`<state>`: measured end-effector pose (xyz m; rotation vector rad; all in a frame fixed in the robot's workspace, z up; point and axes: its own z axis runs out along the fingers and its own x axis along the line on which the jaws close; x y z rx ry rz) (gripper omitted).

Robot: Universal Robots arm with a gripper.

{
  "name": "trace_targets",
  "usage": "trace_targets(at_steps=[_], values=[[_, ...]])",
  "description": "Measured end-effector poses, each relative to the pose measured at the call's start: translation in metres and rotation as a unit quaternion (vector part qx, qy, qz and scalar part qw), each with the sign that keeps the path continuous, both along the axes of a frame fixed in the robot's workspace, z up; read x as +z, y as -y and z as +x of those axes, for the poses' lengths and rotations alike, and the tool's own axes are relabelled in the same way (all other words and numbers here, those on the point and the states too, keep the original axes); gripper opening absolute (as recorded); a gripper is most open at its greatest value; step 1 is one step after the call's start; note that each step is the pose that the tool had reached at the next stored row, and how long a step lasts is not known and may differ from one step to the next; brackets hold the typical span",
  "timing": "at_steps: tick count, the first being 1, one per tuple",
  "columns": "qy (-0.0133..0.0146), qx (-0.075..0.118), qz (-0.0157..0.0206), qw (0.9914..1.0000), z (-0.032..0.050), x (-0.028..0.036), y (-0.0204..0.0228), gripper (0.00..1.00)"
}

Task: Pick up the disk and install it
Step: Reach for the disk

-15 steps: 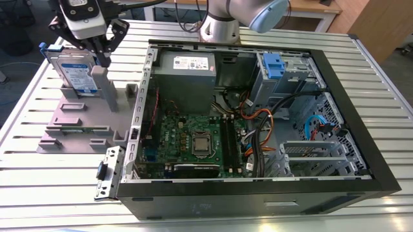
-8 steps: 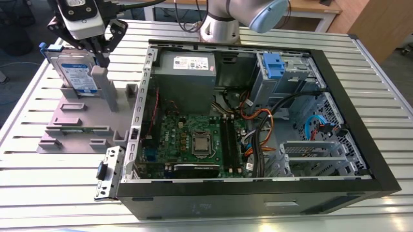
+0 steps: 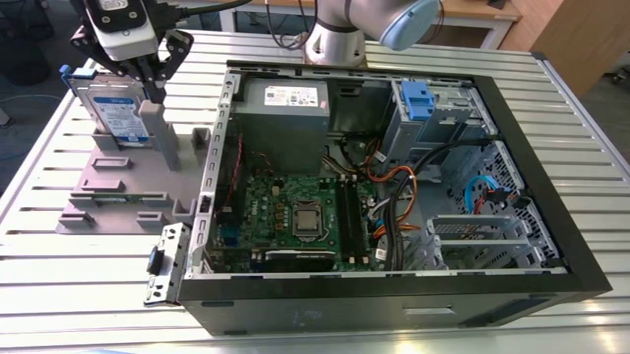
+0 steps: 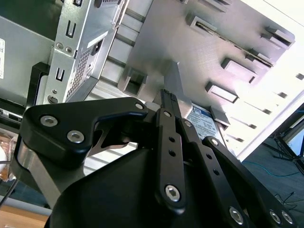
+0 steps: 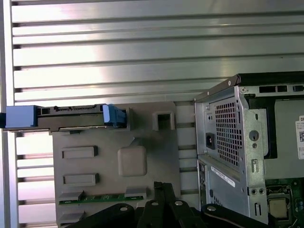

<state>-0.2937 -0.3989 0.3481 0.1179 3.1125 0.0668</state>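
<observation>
The disk [image 3: 113, 110] stands upright on its edge in the grey plastic stand [image 3: 108, 184], at the exterior view's left on the table. It is silver with a white-and-blue label and a blue bracket. My gripper [image 3: 155, 90] hangs just above the stand's tall post, beside the disk toward the exterior view's right. Its fingers are shut together with nothing between them. In the first wrist view the disk [image 5: 71, 118] is seen edge-on, apart from the gripper [image 5: 161, 186]. In the second wrist view the gripper [image 4: 167, 95] points at the stand [image 4: 190, 57], with the disk's label [image 4: 203, 119] beside the fingers.
An open black computer case [image 3: 551, 184] lies at the exterior view's right of the stand. Inside it are a grey power-supply box [image 3: 285, 103], a green motherboard [image 3: 295, 214], loose cables [image 3: 394, 184] and a drive bay with a blue clip [image 3: 418, 99]. The table [image 3: 59, 280] is slatted metal.
</observation>
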Motion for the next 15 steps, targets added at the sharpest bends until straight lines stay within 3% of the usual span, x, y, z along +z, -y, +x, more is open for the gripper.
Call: trace_targets(at_steps=[6,15], values=[[0.0,0.0,0.0,1.0,-0.0004,-0.0001,0.0,0.11],[0.0,0.0,0.0,1.0,-0.0091,-0.0001,0.0,0.11]])
